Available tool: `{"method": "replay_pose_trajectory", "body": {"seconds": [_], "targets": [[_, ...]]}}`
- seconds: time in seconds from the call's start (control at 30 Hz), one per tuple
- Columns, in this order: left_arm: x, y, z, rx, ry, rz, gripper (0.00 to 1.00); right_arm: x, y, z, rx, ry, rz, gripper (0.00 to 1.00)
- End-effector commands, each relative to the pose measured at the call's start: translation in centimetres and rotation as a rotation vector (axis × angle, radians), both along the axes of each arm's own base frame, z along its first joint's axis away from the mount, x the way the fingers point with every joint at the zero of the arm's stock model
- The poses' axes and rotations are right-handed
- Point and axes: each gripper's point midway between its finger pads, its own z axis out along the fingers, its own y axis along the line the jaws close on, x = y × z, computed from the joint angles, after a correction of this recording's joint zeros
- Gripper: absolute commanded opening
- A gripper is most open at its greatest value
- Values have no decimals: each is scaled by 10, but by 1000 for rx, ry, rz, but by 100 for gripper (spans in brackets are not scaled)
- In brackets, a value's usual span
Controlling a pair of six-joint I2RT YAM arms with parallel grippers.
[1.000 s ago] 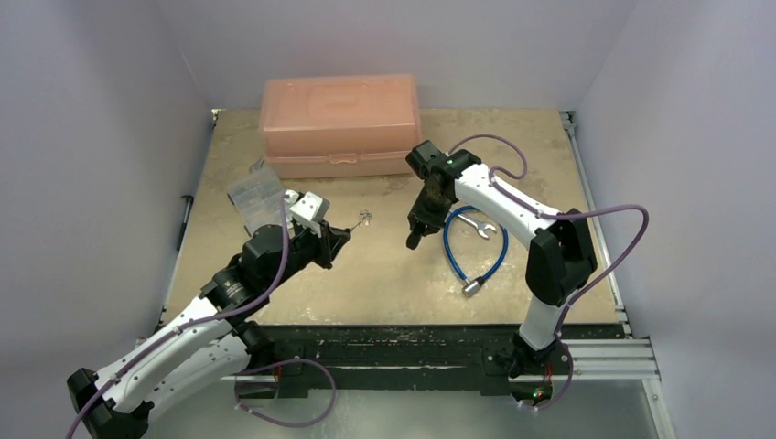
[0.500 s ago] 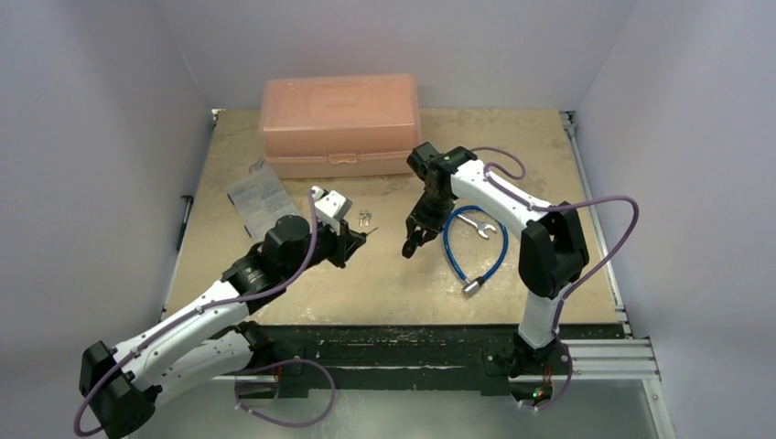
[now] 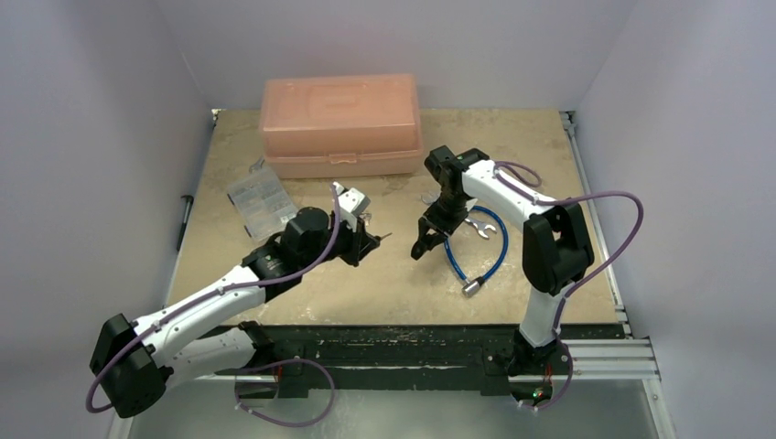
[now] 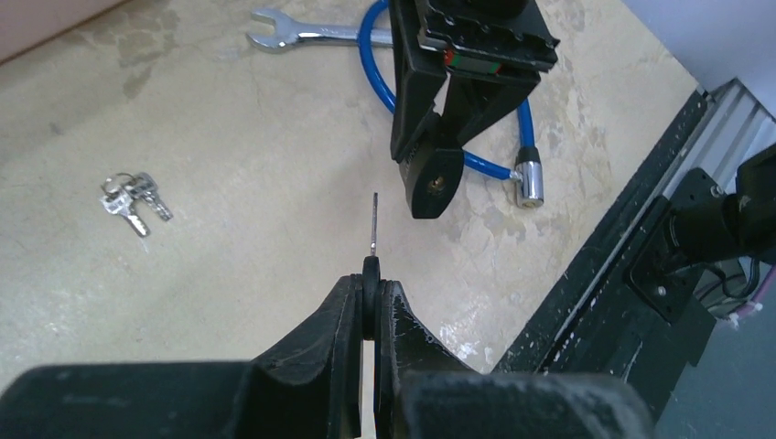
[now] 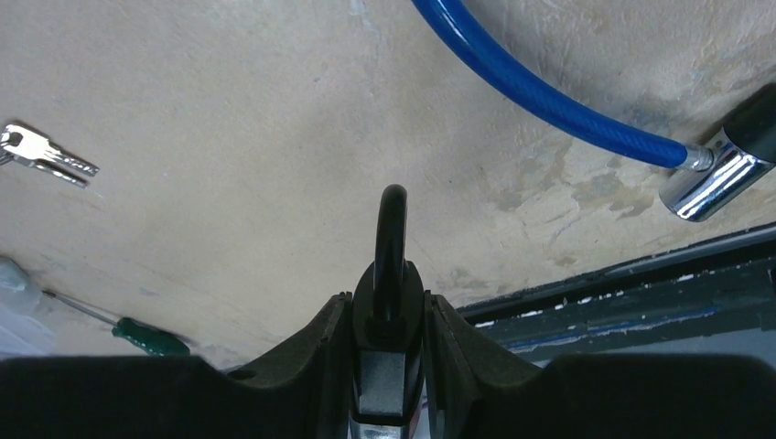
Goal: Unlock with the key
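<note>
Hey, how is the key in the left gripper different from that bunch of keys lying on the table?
The key is a single one with a black head; the bunch of keys is several, all bare silver. The key is pinched in the left gripper, blade sticking out above the table; the bunch of keys lies flat on it, untouched. Both have small silver metal blades.

A box stands at the back of the table, a parts case before it to the left. At mid-table the key in the left gripper points at the padlock in the right gripper, just right of it and apart. A cable loops right of the padlock with a wrench across its far side, and a bunch of keys lies on the box side of the key
</note>
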Motion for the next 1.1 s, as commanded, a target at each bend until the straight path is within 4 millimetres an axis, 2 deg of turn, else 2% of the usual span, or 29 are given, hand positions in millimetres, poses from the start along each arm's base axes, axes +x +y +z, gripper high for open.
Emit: {"method": "replay_pose_trajectory", "body": {"seconds": [0.0,0.2,0.4,1.07], "targets": [[-6,-19,21,-40,-47,-59,0,-9,5,22,95,23,-47,0],[-18,-42,3,43,-41,-111,0,-10,4,20,115,34,-69,0],[-20,-55,-13,95,-30,-92,0,-12,1,16,111,48,-60,0],[-22,-85,-29,86,-40,-102,0,-16,-5,13,88,57,-57,0]]}}
